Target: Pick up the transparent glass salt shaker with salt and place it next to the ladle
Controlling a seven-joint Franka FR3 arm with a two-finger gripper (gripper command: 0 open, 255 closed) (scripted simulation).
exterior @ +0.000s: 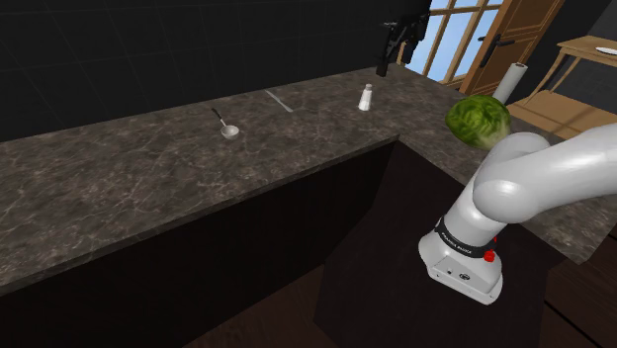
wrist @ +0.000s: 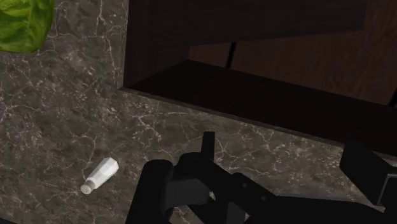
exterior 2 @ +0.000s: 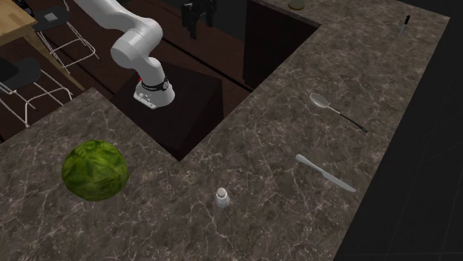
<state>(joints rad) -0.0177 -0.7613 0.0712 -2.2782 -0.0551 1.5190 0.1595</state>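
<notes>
Shoulder view, left to right: ladle (exterior: 227,127); table knife (exterior: 279,101); upright white salt shaker (exterior: 365,97) on the marble counter (exterior: 148,178), at the ladle's three o'clock; gripper (exterior: 390,61), released and empty, high at the shaker's one o'clock. I judge an off-centre descent could topple the narrow shaker.

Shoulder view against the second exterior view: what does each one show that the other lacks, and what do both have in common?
Shoulder view, not the second exterior view: a window, a wooden door and a paper-towel roll.
Second exterior view, not the shoulder view: wire-legged chairs on the floor.
Both: the salt shaker, the ladle, a knife, the green cabbage, the dark veined countertop, the white arm and its gripper.
</notes>
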